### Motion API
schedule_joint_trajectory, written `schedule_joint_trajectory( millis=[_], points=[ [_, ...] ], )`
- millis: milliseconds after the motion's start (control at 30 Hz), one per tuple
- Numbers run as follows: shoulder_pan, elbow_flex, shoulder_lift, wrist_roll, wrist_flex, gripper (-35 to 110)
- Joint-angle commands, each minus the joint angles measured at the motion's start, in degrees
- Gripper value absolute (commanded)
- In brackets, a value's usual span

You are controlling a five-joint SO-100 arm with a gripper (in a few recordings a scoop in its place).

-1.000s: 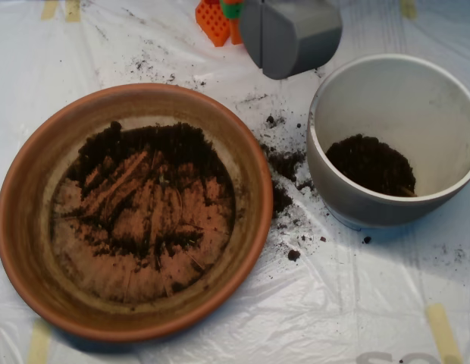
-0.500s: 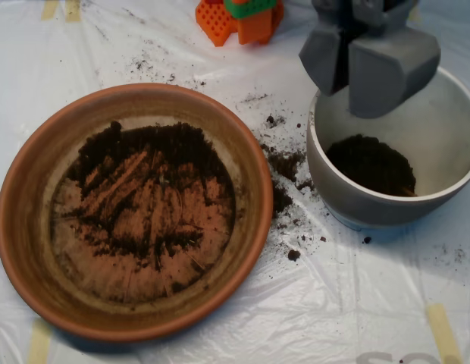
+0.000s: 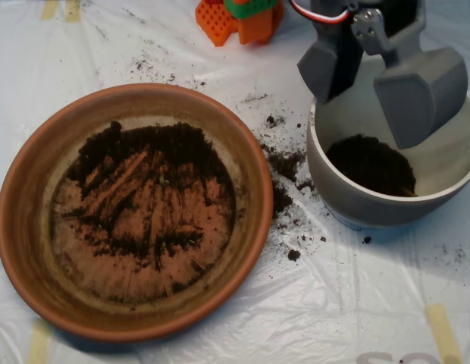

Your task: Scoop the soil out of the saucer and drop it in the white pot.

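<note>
Item: claw (image 3: 374, 85) over white pot (image 3: 349, 193), halves spread apart.
I see soil (image 3: 369, 163) heaped inside; saucer (image 3: 23, 182) thinly smeared.

Robot lab bench, taped plastic sheeting (image 3: 220, 334) (soil-flecked)

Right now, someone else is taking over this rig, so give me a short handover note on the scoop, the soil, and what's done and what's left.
Scoop: open, its two halves spread apart above the white pot, at the pot's upper rim.
White pot: at the right, holding a dark mound of soil at its bottom.
Saucer: at the left, with a thin smeared layer of soil on its floor, thickest toward the top.
Spilled crumbs lie on the plastic sheet between saucer and pot.
Done: some soil is already in the pot.
Left: scoop the remaining soil out of the saucer and drop it in the pot.
</note>
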Motion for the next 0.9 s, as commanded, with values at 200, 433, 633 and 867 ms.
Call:
schedule_joint_trajectory(
  millis=[200, 433, 633, 867],
  points=[
    [7.2, 5.9, 21.9, 2.5, -4.5, 33],
    [17.2, 27.5, 41.2, 1.8, -13.7, 34],
    [24.1, 43.9, 52.4, 1.6, -19.6, 35],
    [31.8, 52.0, 53.3, 4.8, -24.1, 38]
  ],
)
